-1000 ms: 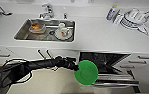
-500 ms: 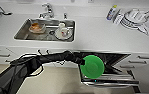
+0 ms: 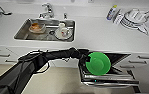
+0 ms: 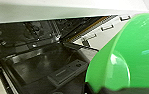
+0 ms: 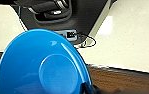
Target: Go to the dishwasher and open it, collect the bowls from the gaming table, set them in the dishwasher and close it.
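Below the white counter's edge, the stainless-steel built-in dishwasher (image 3: 110, 75) stands open, its door dropped flat and its dark tub (image 4: 40, 65) exposed to the left wrist camera, ready to take dishes. Over that door the long black left arm (image 3: 57, 54) reaches across, so the round lime-green plastic bowl (image 3: 98, 63) hangs above the opening, tilted and pinched at its rim by the left gripper (image 3: 86, 60). Smaller in play, the round blue plastic bowl (image 5: 42, 67) sits in the right gripper's hold, probably waiting its turn.

black arm (image 3: 57, 53), loose cables (left side)
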Available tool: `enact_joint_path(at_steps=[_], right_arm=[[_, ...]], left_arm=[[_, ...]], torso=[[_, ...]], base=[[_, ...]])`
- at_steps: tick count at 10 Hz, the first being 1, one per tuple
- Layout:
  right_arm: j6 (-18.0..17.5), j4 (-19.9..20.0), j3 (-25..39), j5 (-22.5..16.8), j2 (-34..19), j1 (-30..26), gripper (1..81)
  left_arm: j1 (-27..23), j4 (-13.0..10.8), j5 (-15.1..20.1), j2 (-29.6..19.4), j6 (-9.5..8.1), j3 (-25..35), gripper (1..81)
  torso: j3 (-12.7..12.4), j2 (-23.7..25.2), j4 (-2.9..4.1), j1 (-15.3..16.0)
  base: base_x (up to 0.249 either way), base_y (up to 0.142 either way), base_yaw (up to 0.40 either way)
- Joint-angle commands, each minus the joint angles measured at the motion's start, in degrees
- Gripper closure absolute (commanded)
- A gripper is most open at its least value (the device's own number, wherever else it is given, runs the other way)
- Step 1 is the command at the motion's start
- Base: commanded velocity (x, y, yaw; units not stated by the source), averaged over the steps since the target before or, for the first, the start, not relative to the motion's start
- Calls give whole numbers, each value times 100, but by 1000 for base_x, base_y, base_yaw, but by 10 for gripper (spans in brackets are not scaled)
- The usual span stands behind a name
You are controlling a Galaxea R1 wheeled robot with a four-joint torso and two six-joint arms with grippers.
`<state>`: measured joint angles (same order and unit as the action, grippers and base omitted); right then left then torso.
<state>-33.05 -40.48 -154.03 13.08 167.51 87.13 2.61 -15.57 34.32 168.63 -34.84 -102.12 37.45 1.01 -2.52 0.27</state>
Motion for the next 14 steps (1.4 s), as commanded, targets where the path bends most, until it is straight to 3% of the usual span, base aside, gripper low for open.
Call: enact_joint_path(at_steps=[1, 3, 4, 6, 8, 9, 11, 12, 13, 14], right_arm=[[-17, -47, -12, -368, -92, 249, 811], [-17, -38, 5, -368, -84, 248, 811], [-17, -38, 5, -368, -84, 240, 811], [-17, -38, -12, -376, -84, 231, 811], [-26, -48, -21, -282, -223, 240, 811], [-35, -30, -21, 1, -347, 231, 811], [-53, -47, 179, 274, -714, 161, 811], [-53, -47, 321, 456, -934, 135, 811], [-61, -82, 470, 956, -1215, 143, 811], [-140, -82, 672, 1153, -1471, 91, 811]], left_arm=[[-775, 107, -1015, 354, -120, -78, 811], [-783, 98, -1024, 496, -128, -159, 811], [-783, 107, -998, 523, -128, -176, 10], [-697, 159, -936, 409, -128, -142, 10], [-99, 2, -560, -349, -94, 512, 10], [340, -104, -487, -971, -67, 1062, 10], [1412, -820, -487, -2231, -58, 2062, 10], [2010, -1227, -505, -2665, -49, 2100, 10], [2562, -1518, -531, -2973, -41, 2100, 10], [3036, -1756, -549, -3150, -5, 2100, 10]], torso=[[0, 0, 0, 0], [0, 0, 0, 0], [0, 0, 0, 0], [0, 0, 0, 0], [0, 0, 0, 0], [0, 0, 0, 0], [0, 0, 0, 0], [0, 0, 0, 0], [0, 0, 0, 0], [0, 0, 0, 0]], base=[[0, 0, 0], [0, 0, 0], [0, 0, 0], [0, 0, 0], [0, 0, 0], [0, 0, 0], [0, 0, 0], [0, 0, 0], [0, 0, 0], [0, 0, 0]])
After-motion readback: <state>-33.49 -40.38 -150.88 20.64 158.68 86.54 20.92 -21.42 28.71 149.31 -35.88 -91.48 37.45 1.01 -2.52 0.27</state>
